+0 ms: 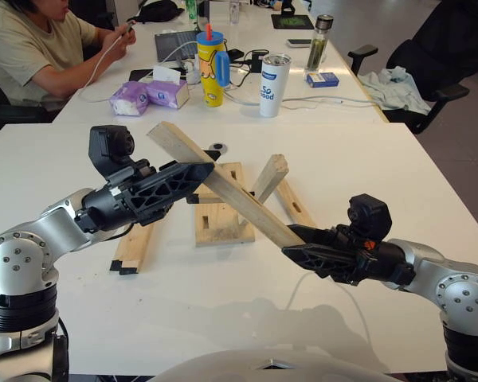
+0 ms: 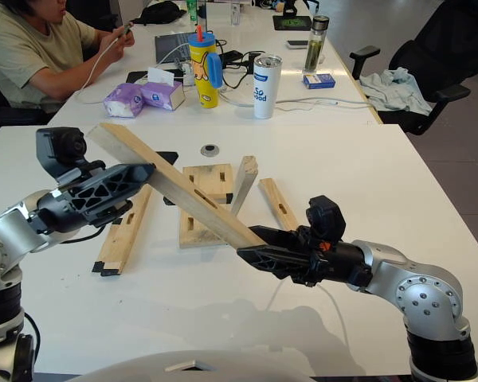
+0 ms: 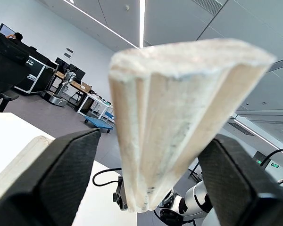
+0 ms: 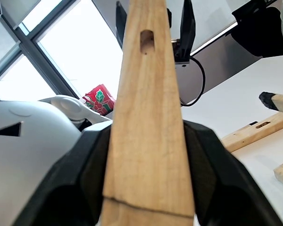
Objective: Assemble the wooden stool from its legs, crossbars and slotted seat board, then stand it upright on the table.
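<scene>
A long wooden leg [image 1: 223, 185] hangs slanted above the table, held at its lower end. My left gripper [image 1: 202, 170] is closing on its upper part, and the leg's end grain [image 3: 179, 117] sits between the black fingers [image 3: 61, 179]. My right gripper [image 1: 296, 239] is shut on the lower end, where the slotted face [image 4: 148, 94] runs away from the camera. Below lies the slotted seat board [image 1: 217, 215], flat on the table. A second leg [image 1: 269, 177] leans up from it. A crossbar [image 1: 296, 204] lies to its right, and more wooden pieces [image 1: 134, 248] lie to its left.
The far table carries a yellow bottle [image 1: 211, 68], a white tumbler [image 1: 272, 83], tissue packs [image 1: 147, 95] and cables. A round grommet [image 1: 217, 147] sits in the table behind the board. Bare tabletop [image 1: 223, 302] spreads in front and to the right.
</scene>
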